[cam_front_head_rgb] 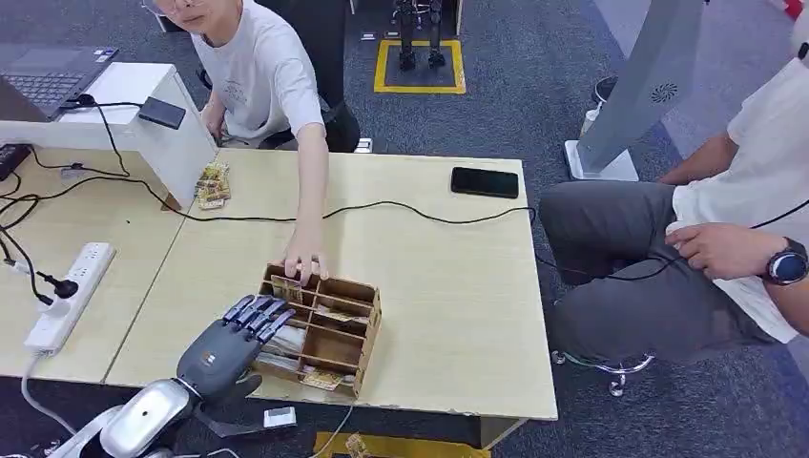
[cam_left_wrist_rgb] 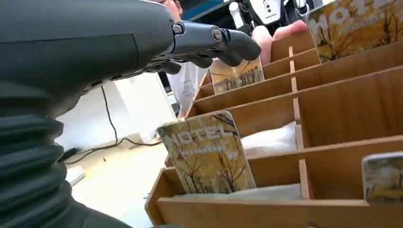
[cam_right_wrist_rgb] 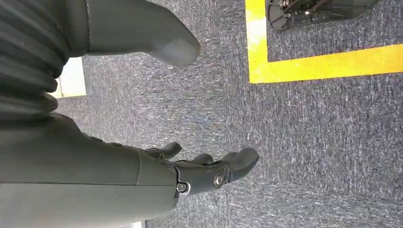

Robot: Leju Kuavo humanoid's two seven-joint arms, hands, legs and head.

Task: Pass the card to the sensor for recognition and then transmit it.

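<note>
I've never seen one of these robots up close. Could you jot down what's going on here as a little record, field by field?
Left hand: left hand open, fingers spread above the wooden slotted card box, holding nothing
Right hand: right hand open, hanging over grey carpet
Cards: yellow hotel cards stand upright in the box slots
Person: a person's hand rests on the box's far edge
Table: pale wooden table, black phone near its far edge
Progress: no card picked yet

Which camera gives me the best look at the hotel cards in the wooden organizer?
Left wrist view: the nearest card stands upright in the organizer, its HOTEL lettering readable. Head view shows the cards small inside the organizer. Right wrist view looks at the carpet.
</note>
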